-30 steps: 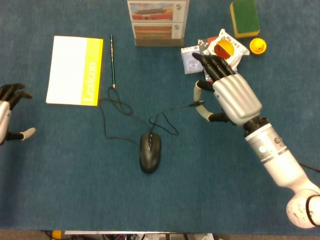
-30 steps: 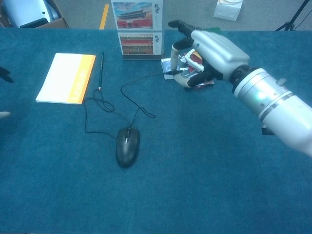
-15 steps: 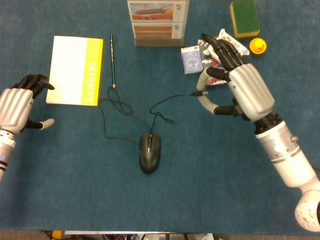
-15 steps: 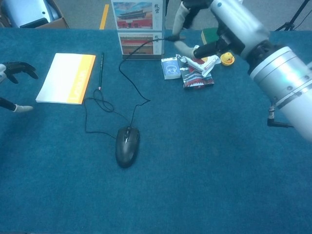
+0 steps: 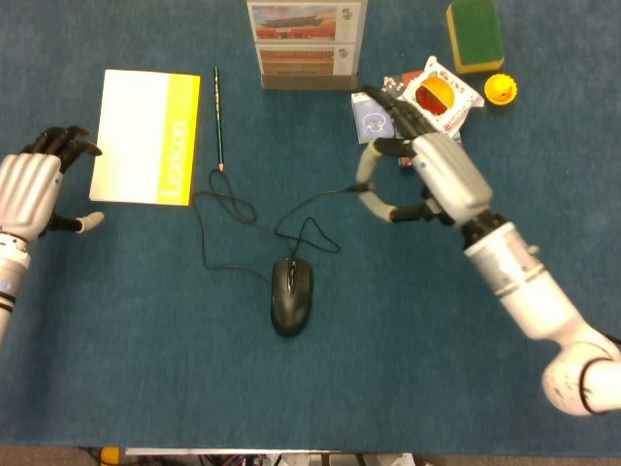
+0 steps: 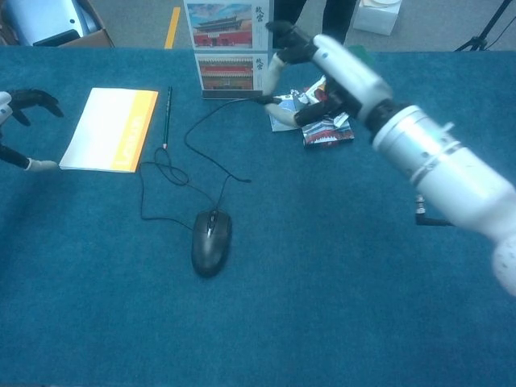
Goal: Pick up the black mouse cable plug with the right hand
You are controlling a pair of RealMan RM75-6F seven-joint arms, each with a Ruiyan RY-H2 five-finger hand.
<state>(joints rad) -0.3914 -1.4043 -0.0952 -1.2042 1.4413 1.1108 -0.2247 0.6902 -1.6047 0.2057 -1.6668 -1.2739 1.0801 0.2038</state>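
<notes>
Right hand (image 5: 427,175): pinches the plug (image 5: 363,186) of the mouse cable between thumb and a finger, other fingers extended; plug held above the blue table (image 5: 408,369).
Cable (image 5: 310,209): runs from the plug in loops down to the black mouse (image 5: 291,296).
Left hand (image 5: 29,189): spread, holding nothing, just beside the yellow notebook (image 5: 146,136).
Pencil (image 5: 218,116): lies right of the notebook.
Cards (image 5: 372,118): behind the right hand.
</notes>
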